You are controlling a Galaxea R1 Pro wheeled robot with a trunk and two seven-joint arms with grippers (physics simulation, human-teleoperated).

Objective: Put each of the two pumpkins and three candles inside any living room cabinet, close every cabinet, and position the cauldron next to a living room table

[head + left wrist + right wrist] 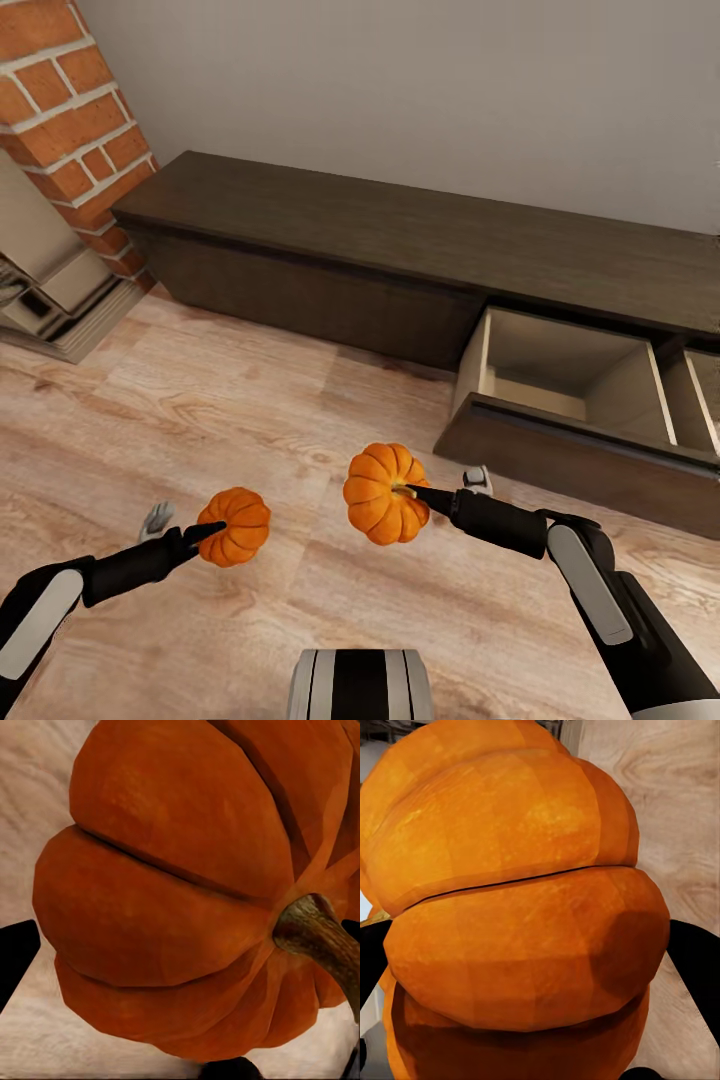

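The long dark-brown cabinet runs along the grey wall, and everything else is placed from it. One of its pull-out fronts stands open toward the wooden floor, showing a pale beige compartment with a divider and a second compartment beside it. At the cabinet's far end from that open front rises a red brick column, with a pale stepped hearth base at its foot.

Out on the floor in front of the cabinet, both arms hold pumpkins in the air. The right gripper has its fingers clamped on the larger-looking pumpkin, which hangs just short of the open front's near corner. In the right wrist view this pumpkin sits between dark fingers pressed against its sides.

The left gripper has its fingers closed on the second pumpkin, farther from the open front and farther out from the cabinet. In the left wrist view that pumpkin shows its short brown stem.
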